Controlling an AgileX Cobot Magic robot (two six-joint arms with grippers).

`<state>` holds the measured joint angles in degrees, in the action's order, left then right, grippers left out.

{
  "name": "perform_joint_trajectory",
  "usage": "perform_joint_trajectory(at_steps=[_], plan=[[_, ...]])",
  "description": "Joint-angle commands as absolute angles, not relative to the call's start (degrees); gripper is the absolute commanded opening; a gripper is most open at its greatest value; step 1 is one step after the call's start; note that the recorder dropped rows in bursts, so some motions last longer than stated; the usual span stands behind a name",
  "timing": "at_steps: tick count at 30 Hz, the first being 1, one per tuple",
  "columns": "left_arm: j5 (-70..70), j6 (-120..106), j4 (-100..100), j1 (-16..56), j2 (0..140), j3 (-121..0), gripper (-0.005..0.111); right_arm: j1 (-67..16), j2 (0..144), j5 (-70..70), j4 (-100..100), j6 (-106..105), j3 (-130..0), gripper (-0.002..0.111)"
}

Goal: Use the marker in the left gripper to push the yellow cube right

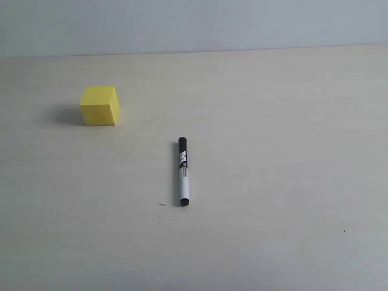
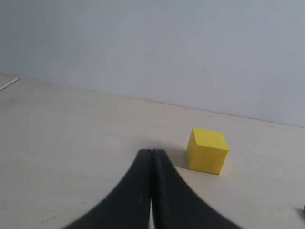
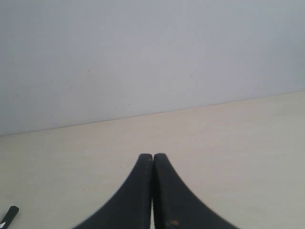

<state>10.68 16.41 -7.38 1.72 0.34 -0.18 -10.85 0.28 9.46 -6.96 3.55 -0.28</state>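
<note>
Checking exterior view first: finds yellow cube (image 1: 100, 105) sitting far left on table (image 1: 273, 91), marker (image 1: 183, 171) lying flat well right of it and nearer the camera, touching nothing; shows no arm anywhere. Means marker not in hand yet, so needs picking up before any pushing. Moving to left wrist view: shows left gripper (image 2: 151, 153) with fingers pressed fully together, holding nothing, cube (image 2: 207, 150) ahead and clear of the tips; reads as parked, needs opening before grabbing the marker. Moving to right wrist view: shows right gripper (image 3: 152, 156) likewise pinched closed and empty, only a black end of the marker (image 3: 9, 214) poking in at frame edge. Looks like a rest pose, well out of the cube's path rightward.
</note>
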Motion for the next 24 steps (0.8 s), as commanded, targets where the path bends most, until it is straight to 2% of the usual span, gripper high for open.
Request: perform_joint_trajectory(at_steps=[1,9,13,20,24], plan=[[10.5,10.4,-14.0,1.7,0.0,0.0,0.001,-10.6,0.0,8.9,-7.1,3.1,0.0,0.0],[10.2,5.0,-22.3,1.7,0.0,0.0,0.001,-10.6,0.0,8.9,-7.1,3.1,0.0,0.0],[2.2,1.2,-26.4,1.7,0.0,0.0,0.001,-10.6,0.0,8.9,-7.1,3.1,0.0,0.0],[-16.5,21.2,-21.8,1.7,0.0,0.0,0.001,-10.6,0.0,8.9,-7.1,3.1,0.0,0.0],[-21.7,52.1,-18.6,1.7,0.0,0.0,0.0,-10.6,0.0,8.9,-7.1,3.1,0.0,0.0]])
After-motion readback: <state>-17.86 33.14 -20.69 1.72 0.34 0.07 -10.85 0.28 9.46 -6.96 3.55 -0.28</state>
